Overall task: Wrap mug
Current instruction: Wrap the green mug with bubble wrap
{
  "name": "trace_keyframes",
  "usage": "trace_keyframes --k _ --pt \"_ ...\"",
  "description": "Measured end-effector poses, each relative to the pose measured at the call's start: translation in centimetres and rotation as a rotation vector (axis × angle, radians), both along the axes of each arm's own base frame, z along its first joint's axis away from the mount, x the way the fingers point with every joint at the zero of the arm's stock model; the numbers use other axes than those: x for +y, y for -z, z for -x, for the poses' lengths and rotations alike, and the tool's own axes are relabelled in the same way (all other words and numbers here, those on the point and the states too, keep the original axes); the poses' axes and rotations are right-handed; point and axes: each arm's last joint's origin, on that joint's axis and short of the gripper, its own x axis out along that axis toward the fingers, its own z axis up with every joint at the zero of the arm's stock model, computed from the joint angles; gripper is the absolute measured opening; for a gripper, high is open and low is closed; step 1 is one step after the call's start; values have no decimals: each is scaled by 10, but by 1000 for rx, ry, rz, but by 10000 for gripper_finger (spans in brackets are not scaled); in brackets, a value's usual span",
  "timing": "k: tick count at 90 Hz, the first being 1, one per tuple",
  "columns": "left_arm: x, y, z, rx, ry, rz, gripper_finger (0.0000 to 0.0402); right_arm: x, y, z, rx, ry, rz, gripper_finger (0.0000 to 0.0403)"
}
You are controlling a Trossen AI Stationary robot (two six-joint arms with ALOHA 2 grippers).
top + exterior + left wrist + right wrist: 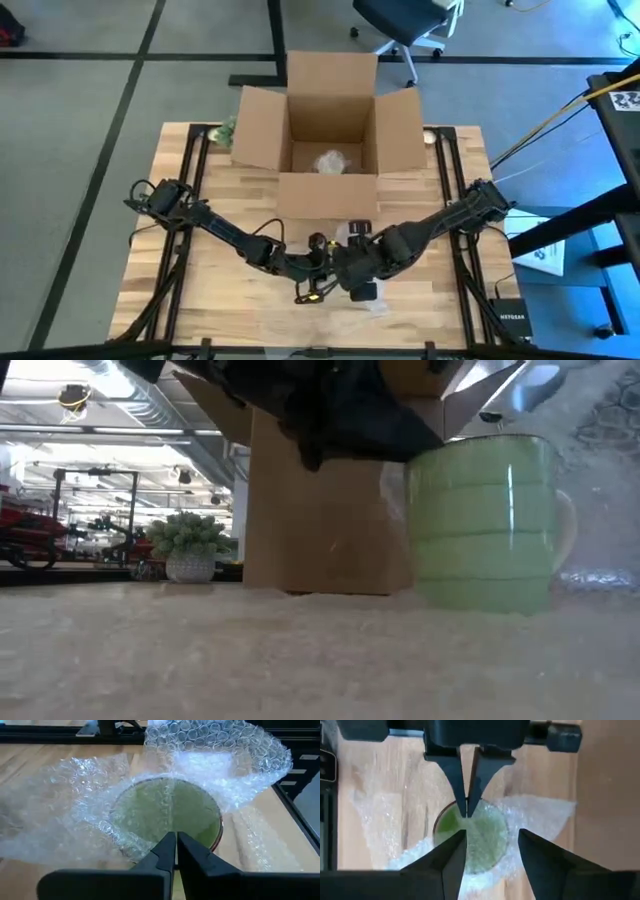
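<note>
A pale green mug (490,525) stands upright on a sheet of clear bubble wrap (75,810) near the table's front middle. Part of the sheet is drawn over the mug's mouth (167,812). My left gripper (176,839) is shut on that wrap just over the mouth; it also shows in the right wrist view (468,812). My right gripper (492,852) hangs open above the mug (480,837), with nothing between its fingers. In the high view both grippers (335,272) meet over the mug and hide it. My left gripper pinches the bubble wrap between its two fingertips, at a fold (170,827) that lies over the mug's mouth. The fingers come from above, slanting down. The wrap drapes across the mouth and over the rim; the rest of the sheet lies on the table.
An open cardboard box (330,130) stands at the far middle of the table with a wad of clear wrap (330,160) inside. A small potted plant (190,545) sits left of the box. Black rails (195,190) run along both table sides.
</note>
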Motion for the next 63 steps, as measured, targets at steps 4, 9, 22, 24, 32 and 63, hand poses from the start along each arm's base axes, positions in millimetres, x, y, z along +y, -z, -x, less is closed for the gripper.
trace_keyframes --k 4,9,22,24,32,63 --pt "0 0 0 -4 1 1 0 4 -3 6 2 5 -2 166" --pt "0 -2 0 -5 3 3 0 13 -6 15 7 3 -9 166" --pt "-2 -9 4 -11 16 2 0 41 3 39 30 20 15 166" --pt "-2 -11 5 -11 20 2 0 46 5 43 29 29 24 166" --pt "-2 -19 8 -25 22 9 0 61 12 61 21 84 59 166" --pt "2 -22 12 26 -10 -26 0 90 76 92 -129 298 84 166"
